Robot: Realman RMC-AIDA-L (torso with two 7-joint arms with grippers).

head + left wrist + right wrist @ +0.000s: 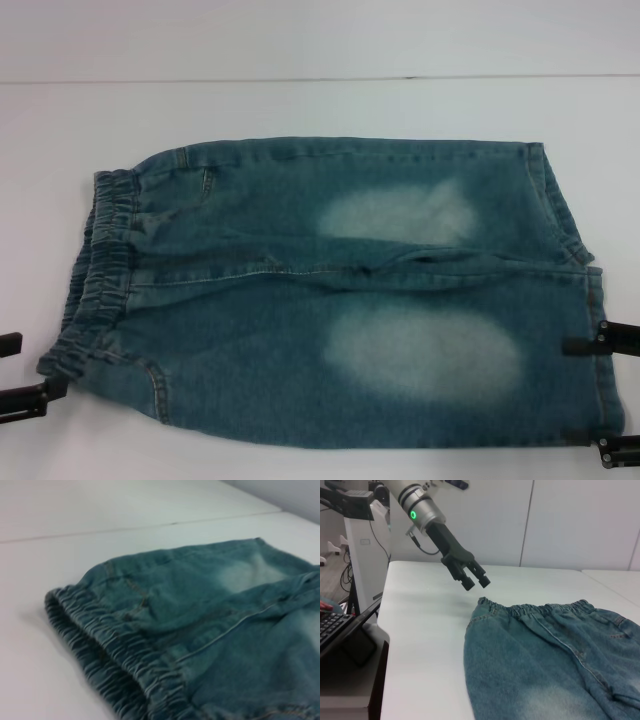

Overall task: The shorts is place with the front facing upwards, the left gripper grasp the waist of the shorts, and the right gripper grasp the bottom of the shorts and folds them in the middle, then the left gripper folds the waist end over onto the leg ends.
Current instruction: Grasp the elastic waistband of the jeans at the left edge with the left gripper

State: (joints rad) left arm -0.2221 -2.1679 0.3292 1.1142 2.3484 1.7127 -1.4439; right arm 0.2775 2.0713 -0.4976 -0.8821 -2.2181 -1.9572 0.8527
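The blue-green denim shorts (350, 300) lie flat on the white table, with two pale faded patches facing up. The ruffled elastic waist (100, 270) is at the left and the hemmed leg ends (600, 300) at the right. My left gripper (22, 372) is open at the near-left corner, just beside the waistband. In the right wrist view the left gripper (476, 583) hangs a little above the table, short of the waist (535, 610). My right gripper (605, 395) is open at the near-right corner, its fingers reaching over the hem of the near leg. The left wrist view shows the waist (115, 650) close up.
A seam (300, 78) crosses the white table behind the shorts. In the right wrist view the table's edge (382, 630) drops off to the left of the shorts, with a keyboard (335, 625) and a white stand (365, 555) past it.
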